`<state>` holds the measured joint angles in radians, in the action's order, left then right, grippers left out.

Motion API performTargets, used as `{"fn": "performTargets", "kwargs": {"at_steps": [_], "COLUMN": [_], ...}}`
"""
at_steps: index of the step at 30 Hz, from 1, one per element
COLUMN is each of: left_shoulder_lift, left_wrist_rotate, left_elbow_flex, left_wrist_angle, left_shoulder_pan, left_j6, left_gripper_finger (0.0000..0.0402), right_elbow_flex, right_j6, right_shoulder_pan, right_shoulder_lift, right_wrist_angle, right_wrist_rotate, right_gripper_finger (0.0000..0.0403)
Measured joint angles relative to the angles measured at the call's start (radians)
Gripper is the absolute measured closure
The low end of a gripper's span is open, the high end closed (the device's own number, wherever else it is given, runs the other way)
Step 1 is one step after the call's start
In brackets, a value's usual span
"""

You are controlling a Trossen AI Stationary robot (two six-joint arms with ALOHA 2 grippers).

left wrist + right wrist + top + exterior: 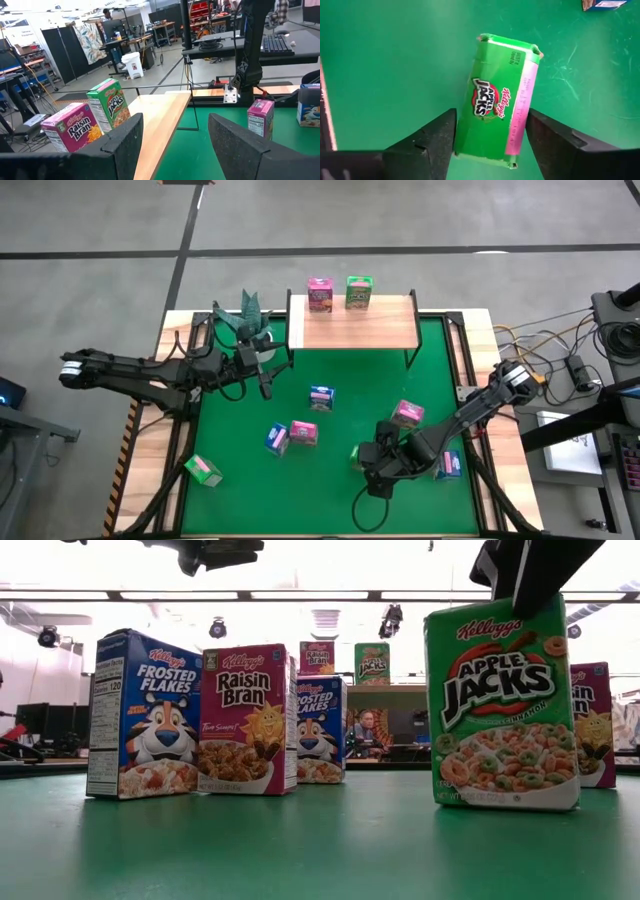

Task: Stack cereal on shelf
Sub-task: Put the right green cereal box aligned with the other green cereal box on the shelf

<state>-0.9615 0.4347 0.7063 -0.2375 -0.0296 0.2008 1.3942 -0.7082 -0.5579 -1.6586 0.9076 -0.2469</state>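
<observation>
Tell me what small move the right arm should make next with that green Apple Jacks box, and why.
Probably close the right gripper on the green Apple Jacks box. Its fingers are spread on either side of the box, which stands upright on the green mat. It looks bracketed but not yet squeezed, so gripping should come before lifting toward the shelf.

One camera looks straight down on the whole worktop (330, 430), another sits at mat level facing the room, and each wrist camera peers closely past its own fingers, the right one sharing the green cereal box (500, 117) with the low view.
</observation>
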Motion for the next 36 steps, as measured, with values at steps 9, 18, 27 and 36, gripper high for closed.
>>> {"fn": "performTargets", "kwargs": {"at_steps": [9, 18, 27, 36], "left_shoulder_lift": [0.0, 0.0, 0.0, 0.0], "left_wrist_rotate": [0.0, 0.0, 0.0, 0.0], "left_elbow_flex": [0.0, 0.0, 0.0, 0.0], "left_wrist_angle": [-0.001, -0.002, -0.002, -0.005], "left_shoulder_pan": [0.0, 0.0, 0.0, 0.0], "left_j6": [0.0, 0.0, 0.0, 0.003], "left_gripper_finger": [0.0194, 0.0194, 0.0194, 0.0194], "right_elbow_flex": [-0.002, 0.052, 0.313, 0.584], "right_j6": [0.003, 0.021, 0.196, 0.545], "right_shoulder_pan": [0.002, 0.017, 0.136, 0.351], "right_shoulder_lift": [-0.002, 0.002, 0.011, 0.015], "right_wrist_angle": [0.0, 0.061, 0.272, 0.437], "right_wrist_rotate": [-0.006, -0.004, 0.003, 0.003], "right_gripper_finger": [0.0229, 0.0251, 0.0255, 0.0255]}}
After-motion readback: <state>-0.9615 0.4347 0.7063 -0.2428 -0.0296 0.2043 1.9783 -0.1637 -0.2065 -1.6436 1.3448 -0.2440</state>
